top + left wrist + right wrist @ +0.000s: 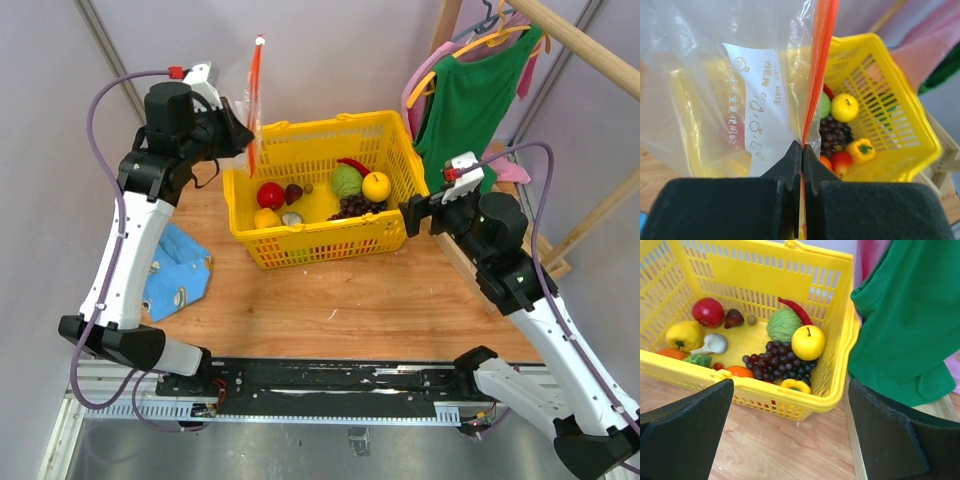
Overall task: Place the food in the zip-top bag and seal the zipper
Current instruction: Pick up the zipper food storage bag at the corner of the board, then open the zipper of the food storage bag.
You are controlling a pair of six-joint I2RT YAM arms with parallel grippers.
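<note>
Presently gripped: the zip-top bag (240, 90) (730, 90) is being pinched at its zipper (255, 100) (817, 65) by the left gripper (240, 135) (802, 147), its jaws being pressed fully together on the red-orange strip.
Bag position: the pouch is being held aloft at the 9 o'clock rim of the yellow basket (320, 130) (840, 340).
Zipper axis: the strip is being held upright, running 12 to 6 o'clock in the overhead view. From the left wrist it is being seen rising from the jaws toward 12 o'clock, with the clear film spreading toward 9 o'clock.
Bag mouth: whether it is being held open cannot be told.
Right gripper (415, 215) (790, 390): the jaws are being held wide with nothing between them, just outside the basket's 3 o'clock wall.
Food: the pieces are lying on the basket floor. The round yellow fruit (376, 186) (808, 342), with grapes (775, 362) and a green piece (783, 324) beside it, is being faced at 12 o'clock from the right wrist, and lies at 9 o'clock of that gripper from overhead.
Nearer arm: the right one is being judged nearer the food, the left being occupied with the bag.
Deciding relation: any piece being taken on the 3 o'clock side is being judged to need carrying across the basket toward 9 o'clock, to the upright strip.
</note>
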